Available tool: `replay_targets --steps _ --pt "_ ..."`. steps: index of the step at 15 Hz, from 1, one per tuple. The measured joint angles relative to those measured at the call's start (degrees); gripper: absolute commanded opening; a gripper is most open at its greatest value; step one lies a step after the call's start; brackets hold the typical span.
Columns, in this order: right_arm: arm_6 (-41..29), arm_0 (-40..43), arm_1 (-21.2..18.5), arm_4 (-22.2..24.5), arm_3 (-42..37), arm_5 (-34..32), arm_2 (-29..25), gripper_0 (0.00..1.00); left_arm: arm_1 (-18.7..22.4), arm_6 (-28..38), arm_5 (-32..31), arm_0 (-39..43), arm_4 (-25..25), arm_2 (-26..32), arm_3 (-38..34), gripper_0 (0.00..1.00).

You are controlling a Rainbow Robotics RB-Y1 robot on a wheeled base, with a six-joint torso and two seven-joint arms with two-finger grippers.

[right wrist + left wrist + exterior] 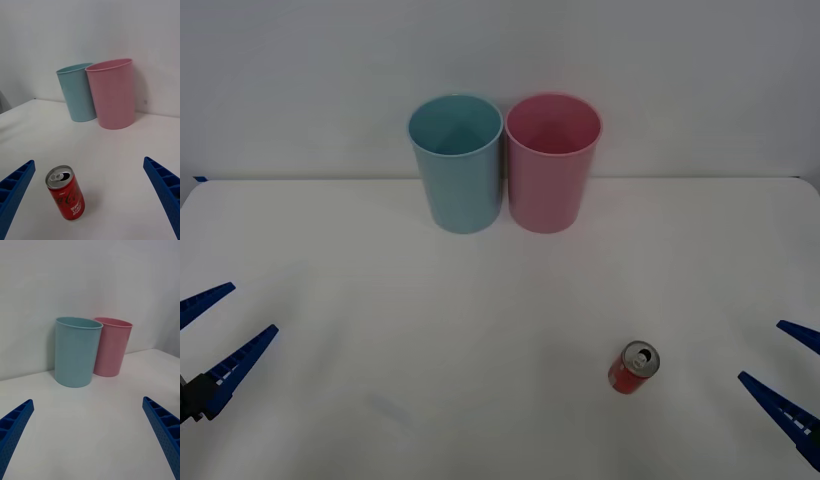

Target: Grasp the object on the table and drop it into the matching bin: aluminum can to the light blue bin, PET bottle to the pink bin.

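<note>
Front view first: aluminum can [634, 367] stands upright on the table [380, 300], toward my right side and well short of the two bins at the far edge. The light blue bin [456, 163] and the pink bin [552, 161] stand side by side there, touching or nearly so, blue on my left. My right gripper [778, 375] hovers near the can with its fingers spread wide and nothing held; my left gripper [215, 325] waits at the left edge, also wide open and empty.

Right wrist view: the can [66, 194] stands ahead of my gripper [90, 195], closer to one finger than the other. Its pull-tab hole is open, so I judge it empty or nearly so: light, easily tipped by a stray nudge. The thin painted wall looks slick and will dent under a hard squeeze. I would take it round the middle of the body, below the rim, with moderate force.

Left wrist view: my left gripper [90, 431] faces both bins [77, 351] [111, 347] across bare table.
</note>
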Motion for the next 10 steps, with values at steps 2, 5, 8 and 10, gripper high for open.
replay_targets --steps 2,5,8,10 --pt "2.89 1.01 -0.60 0.00 0.16 -0.09 0.81 1.00 0.00 0.00 0.00 0.00 0.00 0.00 0.00 1.00" --pt "9.54 0.98 -1.93 0.01 3.91 -0.68 2.29 1.00 0.00 0.00 0.00 0.00 0.00 0.00 0.00 1.00" --pt "12.67 0.69 -3.80 0.09 7.96 -1.20 4.54 1.00 0.00 0.00 0.00 0.00 0.00 0.00 0.00 1.00" --pt "13.39 0.30 -4.63 0.22 10.27 -1.18 6.36 1.00 0.00 0.00 0.00 0.00 0.00 0.00 0.00 1.00"
